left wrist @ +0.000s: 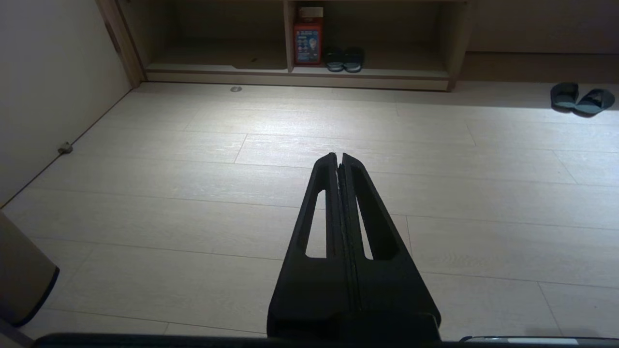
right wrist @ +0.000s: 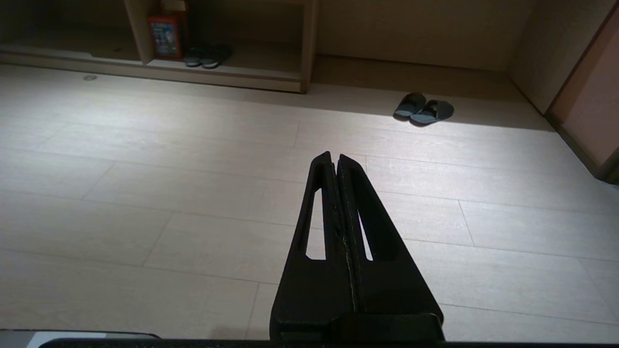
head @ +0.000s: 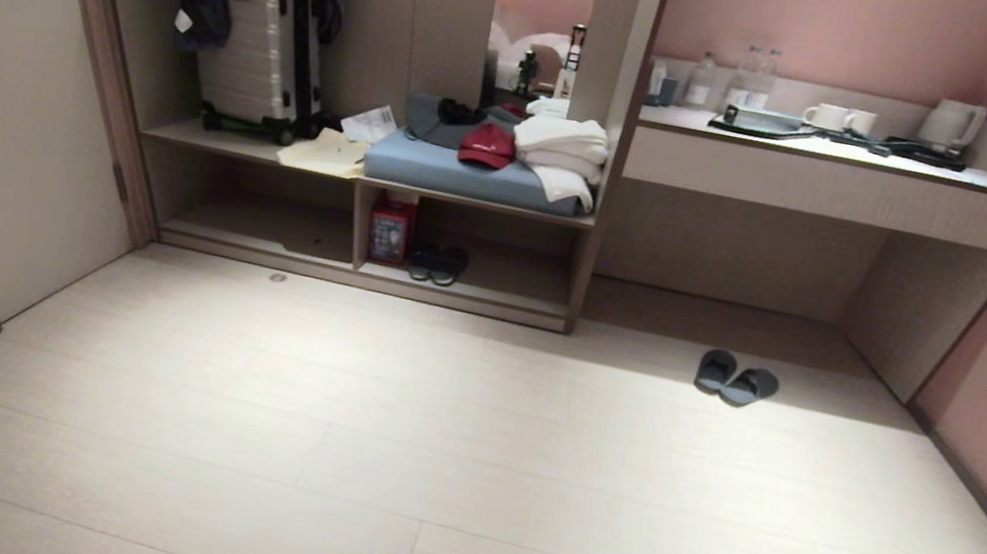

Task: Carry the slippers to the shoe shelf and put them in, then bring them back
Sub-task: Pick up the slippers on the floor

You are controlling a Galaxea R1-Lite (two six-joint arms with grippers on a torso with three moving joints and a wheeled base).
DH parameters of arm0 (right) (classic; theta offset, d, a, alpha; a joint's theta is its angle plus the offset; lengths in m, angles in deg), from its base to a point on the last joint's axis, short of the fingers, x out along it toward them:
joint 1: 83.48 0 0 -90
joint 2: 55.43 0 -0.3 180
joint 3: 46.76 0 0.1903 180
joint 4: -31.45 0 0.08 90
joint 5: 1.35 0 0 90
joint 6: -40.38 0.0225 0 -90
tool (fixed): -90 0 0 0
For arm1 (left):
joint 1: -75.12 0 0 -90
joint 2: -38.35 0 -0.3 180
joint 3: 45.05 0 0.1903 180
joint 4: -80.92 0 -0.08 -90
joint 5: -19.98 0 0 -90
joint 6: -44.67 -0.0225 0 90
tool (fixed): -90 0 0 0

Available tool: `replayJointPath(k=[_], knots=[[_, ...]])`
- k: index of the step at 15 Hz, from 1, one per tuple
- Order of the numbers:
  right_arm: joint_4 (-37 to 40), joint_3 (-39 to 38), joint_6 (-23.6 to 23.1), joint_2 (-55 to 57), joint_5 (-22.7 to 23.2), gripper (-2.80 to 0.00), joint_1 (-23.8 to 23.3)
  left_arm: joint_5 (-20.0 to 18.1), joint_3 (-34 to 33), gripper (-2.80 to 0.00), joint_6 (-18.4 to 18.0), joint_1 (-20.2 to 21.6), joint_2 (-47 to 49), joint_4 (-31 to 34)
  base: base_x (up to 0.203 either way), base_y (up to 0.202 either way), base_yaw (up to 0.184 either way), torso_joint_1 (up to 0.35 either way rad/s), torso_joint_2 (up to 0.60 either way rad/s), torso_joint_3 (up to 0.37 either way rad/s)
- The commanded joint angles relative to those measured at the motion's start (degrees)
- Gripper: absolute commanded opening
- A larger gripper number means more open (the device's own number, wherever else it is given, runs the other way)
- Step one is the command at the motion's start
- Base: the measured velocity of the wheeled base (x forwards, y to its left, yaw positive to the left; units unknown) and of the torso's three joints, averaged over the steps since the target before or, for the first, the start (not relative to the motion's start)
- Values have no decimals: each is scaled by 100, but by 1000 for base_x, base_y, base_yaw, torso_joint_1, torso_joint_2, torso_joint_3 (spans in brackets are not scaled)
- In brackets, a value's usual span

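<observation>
Slippers soft cloth; shoe shelf matt wood laminate; floor matt planks

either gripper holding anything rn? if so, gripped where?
Nothing held. The left gripper and the right gripper are both shut on empty air above the floor. The slippers lie untouched on the floor, far ahead of both.

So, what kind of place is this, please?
Most likely a hotel room entry area. A suitcase stands on a built-in luggage bench, the counter holds a kettle, cups and bottled water, and grey slippers lie on the floor.
</observation>
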Motion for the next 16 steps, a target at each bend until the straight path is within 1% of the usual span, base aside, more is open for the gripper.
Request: replayJointPath(k=[1, 10, 16], knots=[[-1, 0, -2, -10, 8, -280, 0, -1, 0, -280, 0, 0, 0, -4, 0, 0, 0, 0, 0, 0], [-1, 0, -11, -10, -1, -280, 0, -1, 0, -280, 0, 0, 0, -8, 0, 0, 0, 0, 0, 0], [-1, 0, -11, -10, -1, -280, 0, 8, 0, -280, 8, 0, 0, -8, 184, 0, -1, 2, 2, 2]])
